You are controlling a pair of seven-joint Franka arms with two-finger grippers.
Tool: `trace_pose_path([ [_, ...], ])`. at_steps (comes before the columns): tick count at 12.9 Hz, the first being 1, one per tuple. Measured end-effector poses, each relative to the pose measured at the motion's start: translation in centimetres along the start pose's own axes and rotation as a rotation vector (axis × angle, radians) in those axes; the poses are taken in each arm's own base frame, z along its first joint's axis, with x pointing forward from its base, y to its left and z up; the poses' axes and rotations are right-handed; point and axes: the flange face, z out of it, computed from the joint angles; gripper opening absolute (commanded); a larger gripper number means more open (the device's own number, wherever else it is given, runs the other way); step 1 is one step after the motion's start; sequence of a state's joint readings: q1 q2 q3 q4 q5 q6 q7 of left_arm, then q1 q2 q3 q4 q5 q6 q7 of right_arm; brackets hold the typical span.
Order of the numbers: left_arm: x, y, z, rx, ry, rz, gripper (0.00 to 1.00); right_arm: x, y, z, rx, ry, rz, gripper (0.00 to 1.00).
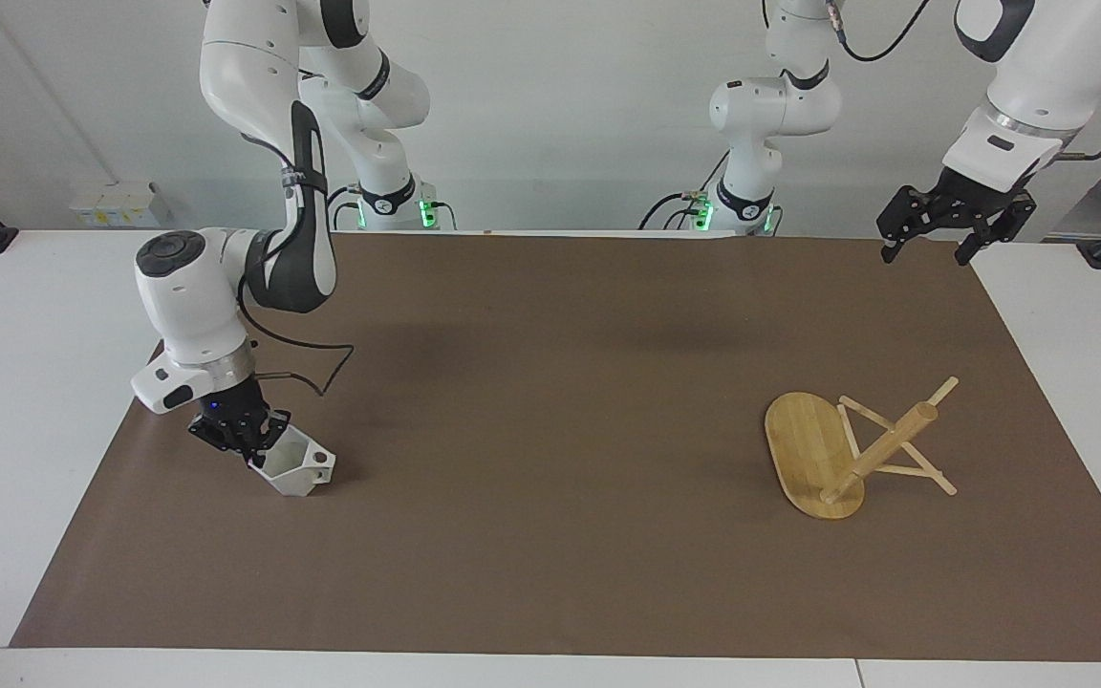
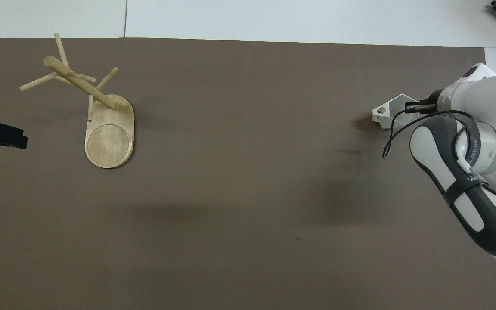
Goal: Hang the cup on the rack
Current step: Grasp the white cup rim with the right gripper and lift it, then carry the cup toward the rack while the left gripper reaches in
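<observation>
1. The faceted white mug is pinched at its rim by the right gripper, at the right arm's end of the brown mat.
2. The bamboo mug tree is seen well apart, toward the left arm's end.
3. The left gripper is held spread wide above the mat's corner, waiting.

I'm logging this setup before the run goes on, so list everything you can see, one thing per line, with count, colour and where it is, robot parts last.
cup: one, white, at the right arm's end of the mat, tilted, gripped by its rim.
rack: one, light bamboo, toward the left arm's end of the mat, standing on its oval base with its post and pegs.
mat: one, brown, covering most of the table.
table: one, white, showing around the mat.
right gripper: one, black, shut on the cup's rim.
left gripper: one, black, open, raised over the mat's edge near its own base, waiting.
</observation>
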State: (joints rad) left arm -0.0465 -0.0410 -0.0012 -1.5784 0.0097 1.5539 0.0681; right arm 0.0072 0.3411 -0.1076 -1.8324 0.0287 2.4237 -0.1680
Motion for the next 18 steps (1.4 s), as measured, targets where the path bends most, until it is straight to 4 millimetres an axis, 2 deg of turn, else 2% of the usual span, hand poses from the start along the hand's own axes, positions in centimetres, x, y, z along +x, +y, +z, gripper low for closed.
trace_pose_path([
  [2, -0.1, 0.1, -0.2, 0.0, 0.003, 0.002, 1.0, 0.0, -0.3, -1.0, 0.014, -0.054, -0.004, 0.0],
  [3, -0.1, 0.1, -0.2, 0.0, 0.004, 0.003, 1.0, 0.1, -0.7, -2.0, 0.021, -0.072, -0.009, 0.0],
  [5, -0.2, 0.1, -0.3, 0.0, 0.004, 0.004, 1.0, 0.7, -2.1, -5.7, 0.045, -0.107, -0.033, 0.0],
  [8, -0.2, 0.1, -0.3, 0.0, 0.004, 0.005, 1.0, 1.2, -5.4, -11.9, 0.145, -0.122, -0.042, 0.0],
  [11, -0.2, 0.1, -0.3, 0.0, 0.005, 0.004, 1.0, 1.6, -10.3, -16.0, 0.281, -0.063, -0.055, 0.0],
  [18, -0.2, -0.3, -0.3, 0.0, 0.005, -0.003, 1.0, 2.4, -22.1, -21.7, 0.628, 0.014, 0.03, 0.0],
])
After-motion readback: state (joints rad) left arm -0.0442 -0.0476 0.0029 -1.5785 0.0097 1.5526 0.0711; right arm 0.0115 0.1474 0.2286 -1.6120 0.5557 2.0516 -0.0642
